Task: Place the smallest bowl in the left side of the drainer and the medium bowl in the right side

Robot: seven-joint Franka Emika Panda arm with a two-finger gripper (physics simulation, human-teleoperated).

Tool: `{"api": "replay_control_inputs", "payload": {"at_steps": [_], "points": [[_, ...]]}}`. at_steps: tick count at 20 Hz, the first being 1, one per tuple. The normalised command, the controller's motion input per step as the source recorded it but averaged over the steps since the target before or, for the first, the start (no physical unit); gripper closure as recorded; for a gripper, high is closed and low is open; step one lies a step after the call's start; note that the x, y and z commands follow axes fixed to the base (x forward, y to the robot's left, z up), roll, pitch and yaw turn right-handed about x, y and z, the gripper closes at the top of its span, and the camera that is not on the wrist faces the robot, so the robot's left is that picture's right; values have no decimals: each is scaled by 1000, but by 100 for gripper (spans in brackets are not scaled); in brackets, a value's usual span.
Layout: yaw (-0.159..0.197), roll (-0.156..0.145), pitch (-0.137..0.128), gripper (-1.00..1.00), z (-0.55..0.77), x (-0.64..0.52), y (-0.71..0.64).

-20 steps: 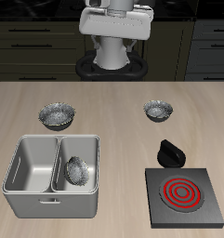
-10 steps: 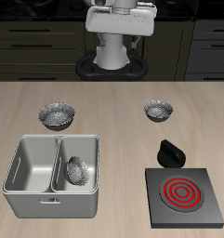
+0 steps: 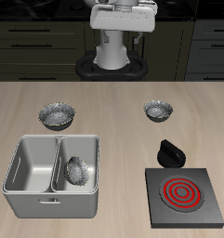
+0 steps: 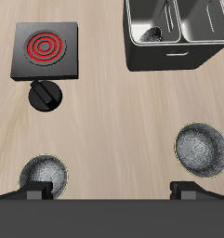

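The grey drainer (image 3: 30, 181) stands near the table's front edge. A silver bowl (image 3: 76, 170) leans tilted in its compartment nearer the stove, and the other compartment is empty. Two more silver bowls stand farther back: a wide one (image 3: 58, 114) behind the drainer and a clearly narrower one (image 3: 158, 111) behind the stove. I cannot tell whether the leaning bowl or the narrower one is the smallest bowl. My gripper (image 4: 112, 192) hangs high over the back of the table, open and empty. The wrist view shows the drainer (image 4: 164, 51), the wide bowl (image 4: 201, 149) and the narrower bowl (image 4: 44, 172).
A black stove plate with red rings (image 3: 183, 193) lies near the front edge beside the drainer. A small black knob-like object (image 3: 169, 152) sits just behind it. The robot's base stands at the back.
The arm has risen slightly at the back of the table. None of the bowls has moved.
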Motion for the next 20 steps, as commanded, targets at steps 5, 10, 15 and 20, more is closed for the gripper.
{"api": "replay_control_inputs", "payload": {"at_steps": [5,10,15,20], "points": [[14,14,23,-100,-216,-187,132],[3,21,25,-100,-151,-177,118],[4,24,37,-100,-164,-196,89],[7,41,62,-100,-150,-59,289]]}}
